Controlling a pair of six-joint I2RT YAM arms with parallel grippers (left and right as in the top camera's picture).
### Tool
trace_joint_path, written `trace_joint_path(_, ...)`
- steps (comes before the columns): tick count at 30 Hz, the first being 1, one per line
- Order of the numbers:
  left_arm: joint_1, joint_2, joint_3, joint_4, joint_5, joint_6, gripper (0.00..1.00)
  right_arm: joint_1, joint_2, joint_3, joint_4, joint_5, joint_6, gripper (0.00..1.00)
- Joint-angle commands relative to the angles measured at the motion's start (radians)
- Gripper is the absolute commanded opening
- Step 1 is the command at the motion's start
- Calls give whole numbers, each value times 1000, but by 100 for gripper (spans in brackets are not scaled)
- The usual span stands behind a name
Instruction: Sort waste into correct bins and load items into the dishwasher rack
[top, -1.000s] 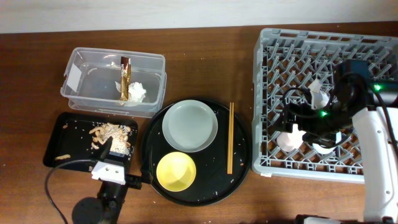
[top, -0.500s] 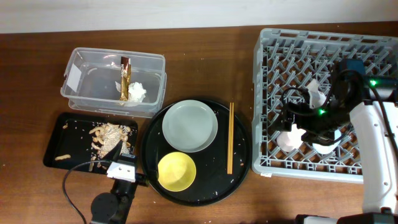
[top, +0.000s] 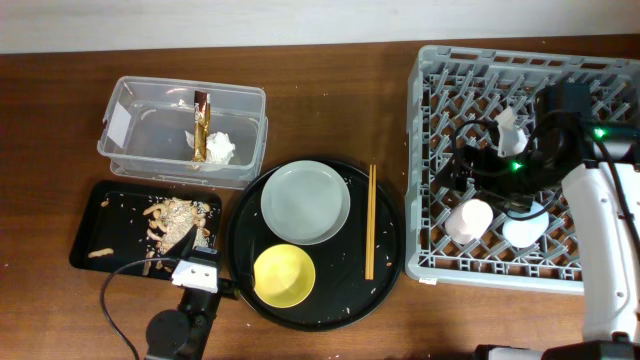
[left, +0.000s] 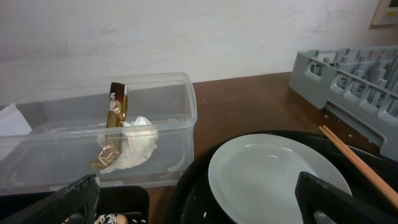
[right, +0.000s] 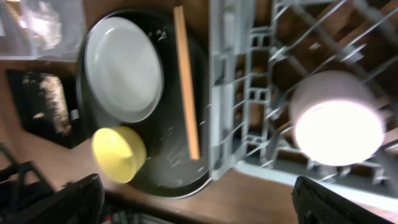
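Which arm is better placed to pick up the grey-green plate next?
Left. The left fingers stand open facing the plate; the right fingers are over the rack, farther away.

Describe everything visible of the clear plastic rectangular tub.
The clear plastic rectangular tub has rounded corners, see-through walls and no lid. It sits upright on the brown wooden table, just behind the shallow black rectangular tray. Inside, a long brown-and-gold wrapper stands on end, tilted, touching a crumpled white tissue. A white label shows at one end wall.
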Motion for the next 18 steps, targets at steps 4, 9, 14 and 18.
trace_joint_path(4, 6, -8, -5, -3, 10, 19, 100, 307, -85, 1, 1, 6, -14, 98)
trace_joint_path(9, 6, -8, -5, -3, 10, 19, 100, 786, -140, -2, 127, 463, 419, 98)
trace_joint_path(14, 6, -8, -5, -3, 10, 19, 100, 1042, -66, -166, 302, 521, 606, 98)
trace_joint_path(18, 6, -8, -5, -3, 10, 19, 99, 1041, 27, -299, 500, 444, 639, 74)
